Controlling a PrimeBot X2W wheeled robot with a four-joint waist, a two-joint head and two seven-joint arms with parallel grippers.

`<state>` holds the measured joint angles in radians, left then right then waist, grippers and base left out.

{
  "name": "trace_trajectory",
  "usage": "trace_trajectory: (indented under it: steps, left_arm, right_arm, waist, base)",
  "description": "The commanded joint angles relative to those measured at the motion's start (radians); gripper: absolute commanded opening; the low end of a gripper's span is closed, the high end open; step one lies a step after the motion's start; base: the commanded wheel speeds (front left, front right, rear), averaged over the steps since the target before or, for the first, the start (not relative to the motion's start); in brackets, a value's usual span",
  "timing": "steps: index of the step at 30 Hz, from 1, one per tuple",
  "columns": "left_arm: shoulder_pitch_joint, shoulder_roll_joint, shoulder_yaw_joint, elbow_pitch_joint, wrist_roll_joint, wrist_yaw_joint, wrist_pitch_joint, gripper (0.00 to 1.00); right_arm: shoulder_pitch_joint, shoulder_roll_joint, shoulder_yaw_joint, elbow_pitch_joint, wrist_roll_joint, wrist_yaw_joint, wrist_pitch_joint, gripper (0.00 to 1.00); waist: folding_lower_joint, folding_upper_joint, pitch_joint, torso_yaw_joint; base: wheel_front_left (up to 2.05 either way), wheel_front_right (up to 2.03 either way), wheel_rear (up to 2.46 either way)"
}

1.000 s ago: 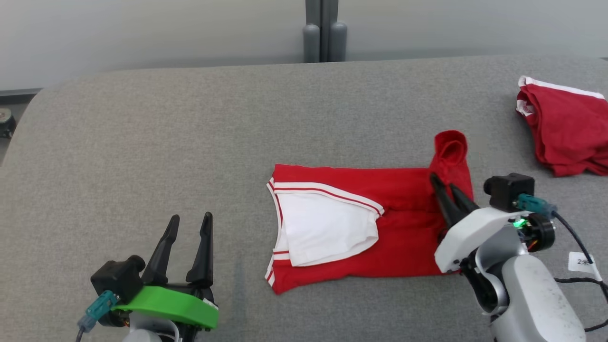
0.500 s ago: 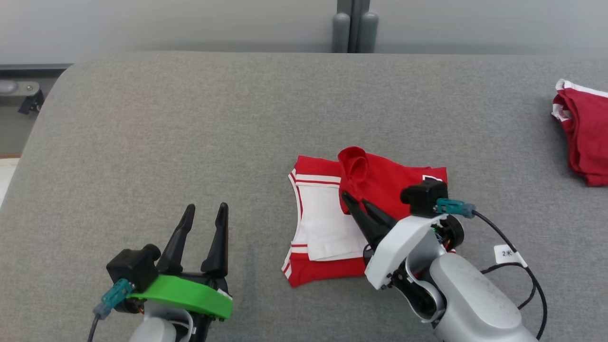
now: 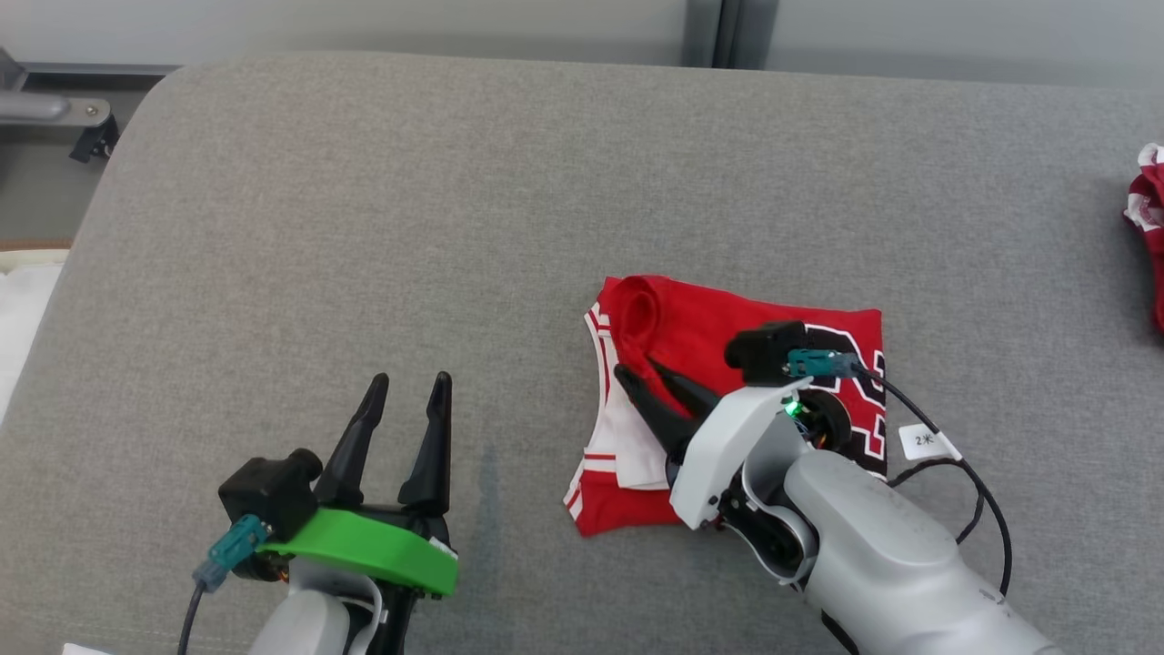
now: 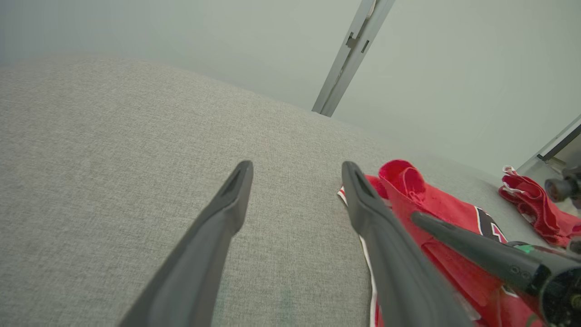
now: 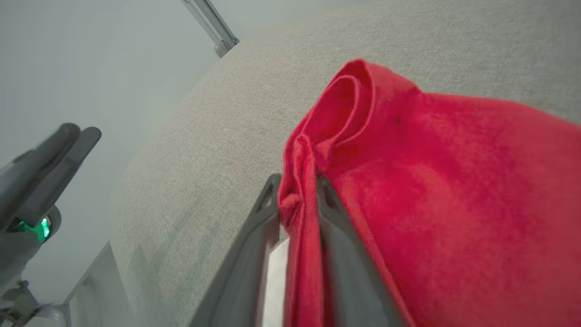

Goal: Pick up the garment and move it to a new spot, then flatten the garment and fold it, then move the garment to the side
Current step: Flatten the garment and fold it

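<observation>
Left gripper (image 3: 411, 377): wide open, holds nothing.
Right gripper (image 3: 637, 368): partly open and opening, with a red fold between its fingers at the garment's left edge.
Garment (image 3: 700, 318): folded on the counter (image 3: 273, 227), to the right of the left gripper, long side running left to right.
Nearer arm: the right one.

The head view looks steeply down on the grey worktop (image 3: 364, 227) from above and behind both arms. The left wrist view skims low across it along the left pincer (image 4: 297, 168), with the red jersey (image 4: 435, 202) at the frame's right. The right wrist view sits close against that jersey, the left pincer at its left edge.
</observation>
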<state>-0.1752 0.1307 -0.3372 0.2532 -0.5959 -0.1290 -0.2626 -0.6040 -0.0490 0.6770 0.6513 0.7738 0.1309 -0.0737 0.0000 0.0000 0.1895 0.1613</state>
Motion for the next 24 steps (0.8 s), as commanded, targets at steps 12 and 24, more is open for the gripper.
trace_trajectory:
  steps: [12, 24]
  left_arm:
    - [-0.035, -0.007, -0.022, 0.001, 0.012, -0.003, -0.002, 1.0]
    - [-0.046, -0.022, 0.006, -0.005, 0.124, 0.001, -0.002, 1.0]
  right_arm:
    - [-0.13, -0.004, 0.079, 0.069, 0.066, -0.001, -0.126, 1.0]
    - [-0.125, -0.004, -0.284, 0.133, -0.358, -0.001, -0.191, 1.0]
  waist:
    - [0.0, 0.0, -0.001, -0.033]
    - [0.0, 0.0, -0.041, -0.11]
  base:
    - [0.0, 0.0, 0.0]
    - [0.0, 0.0, 0.0]
